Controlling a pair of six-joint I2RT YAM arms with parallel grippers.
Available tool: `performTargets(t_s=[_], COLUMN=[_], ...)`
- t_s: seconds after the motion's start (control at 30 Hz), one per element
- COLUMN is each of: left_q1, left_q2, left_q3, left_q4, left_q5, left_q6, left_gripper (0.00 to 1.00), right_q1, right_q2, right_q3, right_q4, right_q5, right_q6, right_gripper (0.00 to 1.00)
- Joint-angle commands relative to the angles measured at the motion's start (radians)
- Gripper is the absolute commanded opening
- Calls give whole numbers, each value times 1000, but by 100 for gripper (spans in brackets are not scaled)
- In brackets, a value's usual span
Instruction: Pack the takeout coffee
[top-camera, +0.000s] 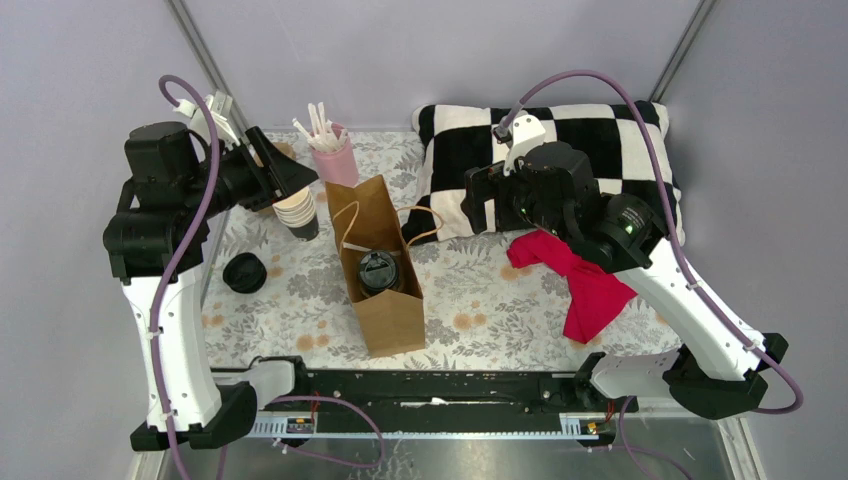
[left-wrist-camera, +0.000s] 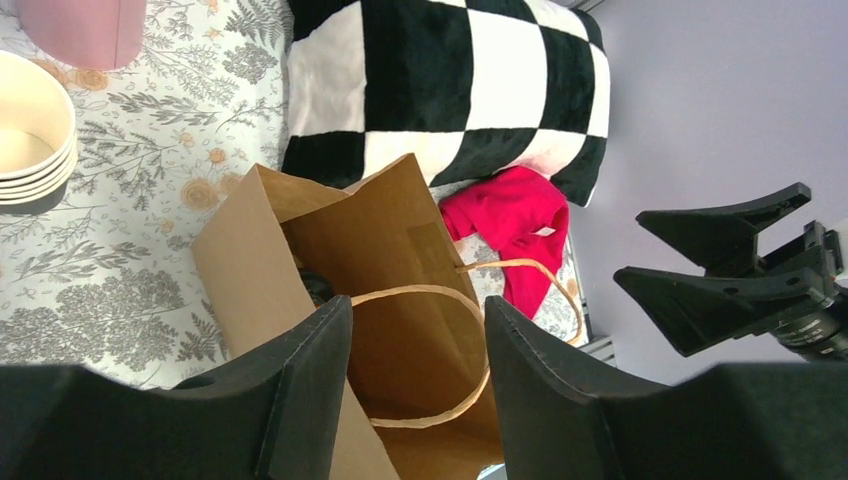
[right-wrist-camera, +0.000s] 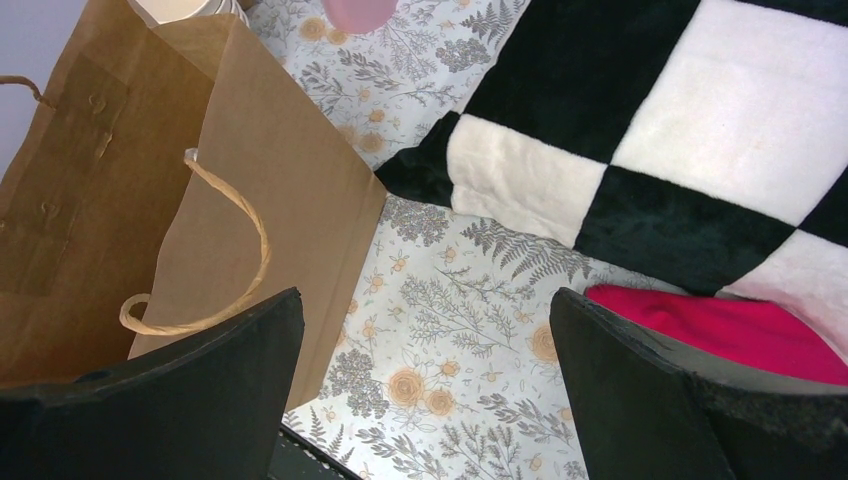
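Nearest the lens: both arm bases on the black rail (top-camera: 430, 385) at the tabletop's (top-camera: 480, 300) near edge.

The left arm (top-camera: 165, 330) reaches up & to the right. The left jaws are partly open w/ nothing btwn them. They sit near the stack of lidless cups (top-camera: 297, 210) and point toward the brown paper bag (top-camera: 392, 320).

The bag stands mid-tabletop w/ its mouth open. The takeout coffee (top-camera: 378, 270) sits upright inside it, black sip lid on top. In the left wrist view only a dark sliver shows deep in the bag. That's prob. the lid, but too little is visible to be sure.

The right arm (top-camera: 690, 300) comes in from the right. The right jaws are spread wide & empty, over bare tabletop btwn the bag's twisted-paper handle (right-wrist-camera: 235, 220) and the black-and-white checkered pillow (top-camera: 590, 125).

A red cloth (top-camera: 590, 290) lies under the right arm. It's partly against the pillow's near edge, w/ the rest on the tabletop.

A pink holder (top-camera: 337, 162) w/ white sticks stands just behind the bag. The pile of loose black lids (top-camera: 244, 272) lies left of the bag, apart from it.
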Motion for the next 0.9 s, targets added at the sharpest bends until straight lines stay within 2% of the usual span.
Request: performTargets(t_s=[0.0, 0.1, 0.17, 0.2, 0.4, 0.87], left_q1=[-3, -4, -3, -3, -3, -2], left_q2=[-10, -6, -4, -2, -9, -39], left_q3=[45, 102, 135, 147, 176, 191], left_q4=[77, 110, 133, 143, 197, 272], left_q5=[-5, -30, -62, -77, -152, -232], left_q6=[-12, -32, -50, -56, -77, -74], left_gripper=[60, 71, 96, 99, 99, 99], right_q1=[-7, -7, -7, -7, -7, -7], right_q2=[-33, -52, -67, -68, -26, -77], right_q3=[20, 38, 52, 68, 211, 232], right_q4=[10, 17, 24, 11, -97, -75], right_q5=[42, 73, 69, 76, 189, 229], right_q6=[8, 10, 3, 9, 68, 64], right_gripper=[100, 100, 100, 100, 100, 100])
